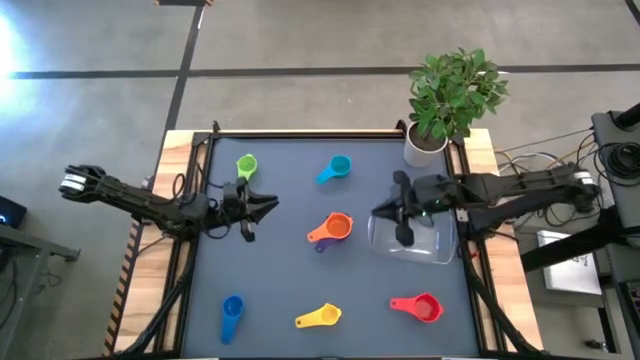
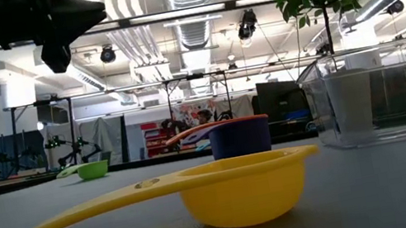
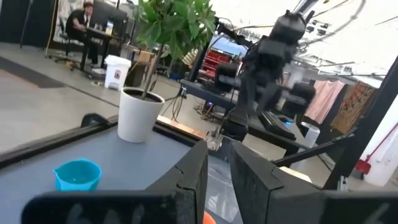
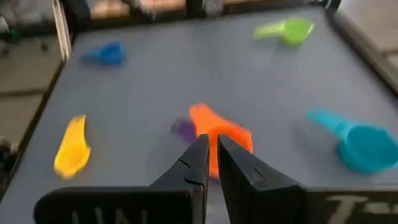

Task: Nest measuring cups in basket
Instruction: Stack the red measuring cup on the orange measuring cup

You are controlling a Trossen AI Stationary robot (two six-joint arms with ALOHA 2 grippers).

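Both pincers nearly together, empty; purple cup [image 4: 183,129] half hidden behind orange cup [image 4: 219,138].

— Where does the basket [image 1: 425,240] sit?
— Directly under the right pincer [image 1: 402,212], with the plant pot [image 1: 424,145] behind it.
— And the measuring cups [image 1: 333,228]?
— Spread over the surface [image 1: 290,280] between the right pincer and the left pincer [image 1: 262,207], none in the basket.
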